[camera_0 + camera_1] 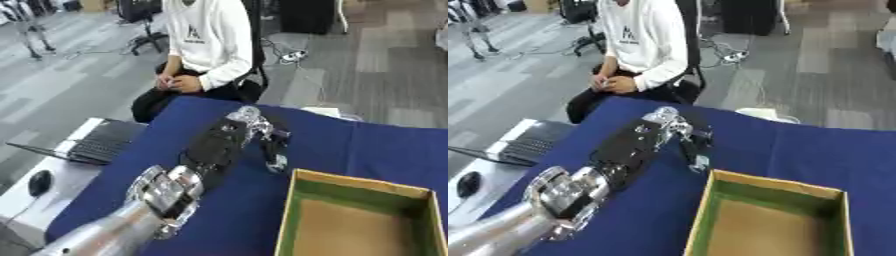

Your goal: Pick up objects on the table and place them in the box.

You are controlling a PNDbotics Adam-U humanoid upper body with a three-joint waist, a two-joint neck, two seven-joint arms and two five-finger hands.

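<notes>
the open box [293,210], with yellow rim and green inner walls, sits at the near right of the blue table [385,145], and nothing shows inside the visible part of it. the left arm [157,195] enters from the lower left and stretches diagonally outward. the left hand [254,127] hangs beyond the box's far left corner, fingers [276,159] curled downward toward the cloth; whether they enclose an object cannot be told, since no separate item is distinguishable among the silver fingers. the right hand is not in view. judged step: grasping or lifting near the box. done well, the hand rises clear of the rim before crossing over the box interior.
</notes>
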